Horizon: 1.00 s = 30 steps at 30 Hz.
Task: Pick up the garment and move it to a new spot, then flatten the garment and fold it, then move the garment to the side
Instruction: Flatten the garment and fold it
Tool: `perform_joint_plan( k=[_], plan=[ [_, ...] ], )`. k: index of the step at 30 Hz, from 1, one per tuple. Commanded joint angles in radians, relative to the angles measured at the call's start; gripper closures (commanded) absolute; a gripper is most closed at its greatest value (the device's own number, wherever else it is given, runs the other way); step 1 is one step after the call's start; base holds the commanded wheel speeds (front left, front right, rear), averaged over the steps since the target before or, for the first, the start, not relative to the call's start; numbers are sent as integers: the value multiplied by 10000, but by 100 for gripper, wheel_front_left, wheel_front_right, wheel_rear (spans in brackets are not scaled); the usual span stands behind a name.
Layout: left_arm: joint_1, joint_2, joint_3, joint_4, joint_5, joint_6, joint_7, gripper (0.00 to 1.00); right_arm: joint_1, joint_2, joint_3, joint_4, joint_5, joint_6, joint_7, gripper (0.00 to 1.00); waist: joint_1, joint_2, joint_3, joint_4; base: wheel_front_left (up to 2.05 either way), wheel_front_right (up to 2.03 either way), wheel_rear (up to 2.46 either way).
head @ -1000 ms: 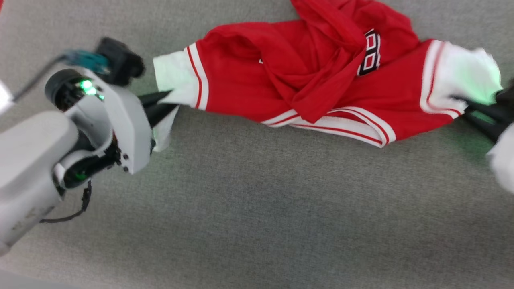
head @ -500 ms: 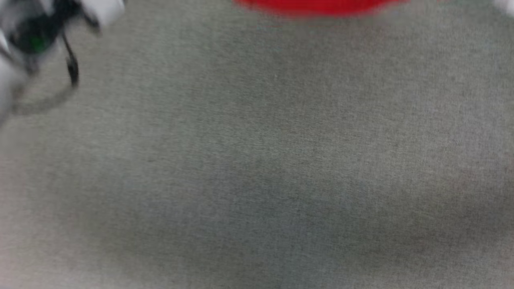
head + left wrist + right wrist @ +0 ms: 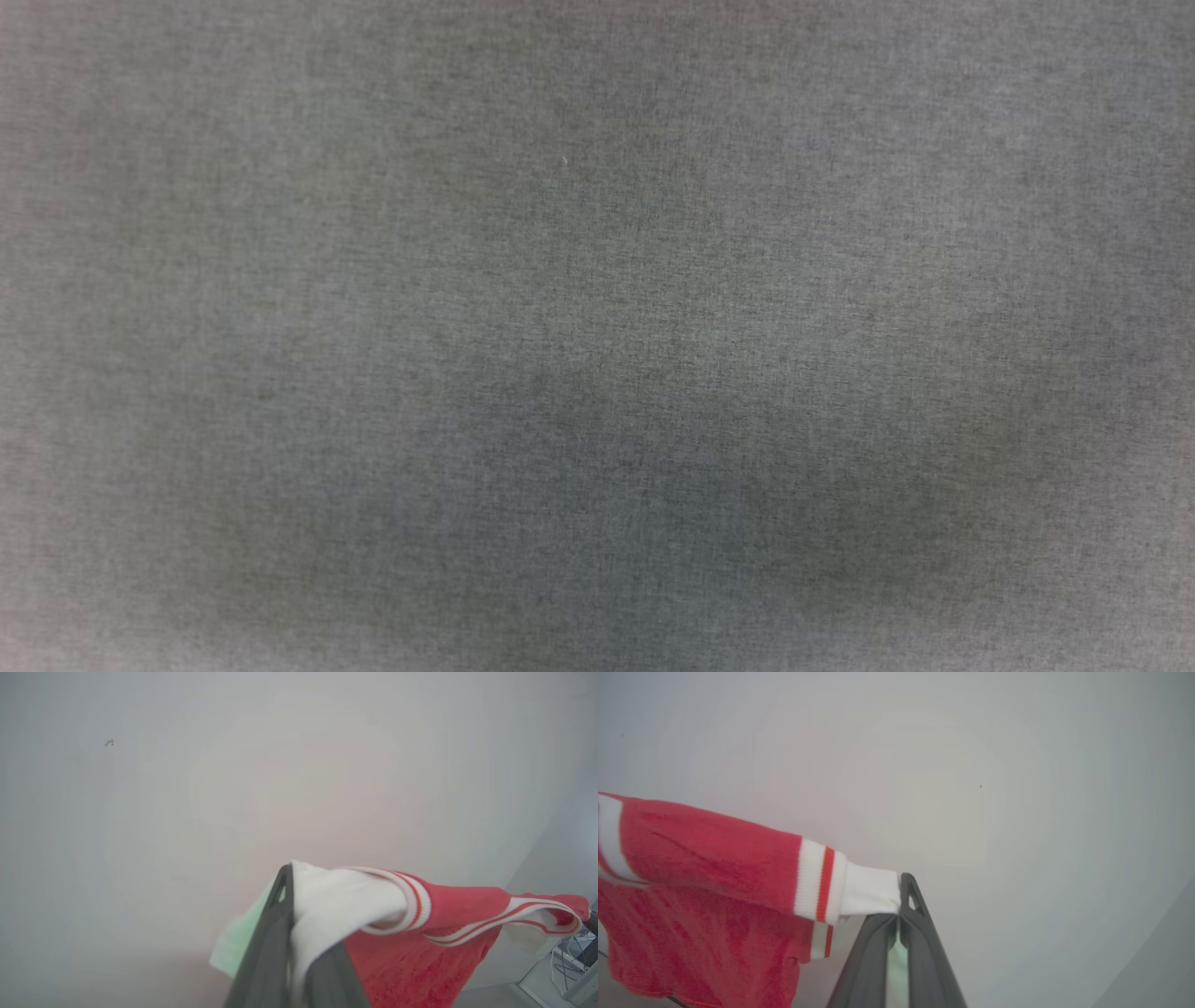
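Evidently lifted, the garment (image 3: 460,905) hangs in the air against a pale, plain background, stretched sideways between the two arms. In the left wrist view, the left gripper (image 3: 295,891) has its jaws closed on the white left sleeve (image 3: 336,900). The cloth bunches over one dark finger and spills down between the pair, with a green tint on the fold at the near left. From there the red body, striped red and white at the sleeve seam, runs off to the right and sags below the held edge. In the right wrist view, the right gripper (image 3: 899,905) has its jaws pressed together on the cuff of the white right sleeve (image 3: 871,896), and the red body trails away to the left and droops. The head view looks down on a grey woven surface (image 3: 597,336). Some cables (image 3: 567,952) show blurred at the far lower right of the left wrist view.
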Motion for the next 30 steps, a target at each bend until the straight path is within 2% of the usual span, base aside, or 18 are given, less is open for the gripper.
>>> perform_joint_plan(
  k=[1, 5, 11, 17, 24, 30],
  plan=[
    [337, 270, 73, -71, -197, 27, 6, 100, 271, -142, 97, 154, 31, -22, -99, 100, 0, -1, -109, 48, 0, 0, 0],
    [1432, 628, 140, -752, -758, 29, -70, 100, 1240, -419, 687, -287, 267, -22, -325, 100, 0, -1, -259, 85, 0, 0, 0],
    [3736, 1645, -289, -2746, -1211, 27, 44, 100, 3694, -1349, 1272, -2057, 897, -22, -440, 100, 0, -1, -522, 170, 0, 0, 0],
    [6524, 2806, -641, -5246, -1825, 26, -315, 100, 6891, -2243, 1173, -4357, 1582, -20, 477, 100, 0, -1, -1047, 196, 0, 0, 0],
    [9364, 4065, -1426, -7079, -1820, 26, -726, 100, 10326, -3015, 66, -6717, 2103, -20, 2205, 100, 0, -1, -1661, 167, 0, 0, 0],
    [10996, 4600, -1673, -7833, -1922, 26, -1048, 100, 12826, -3210, -1348, -8362, 2054, -20, 3722, 100, 0, -1, -1982, 276, 0, 0, 0]
  ],
)
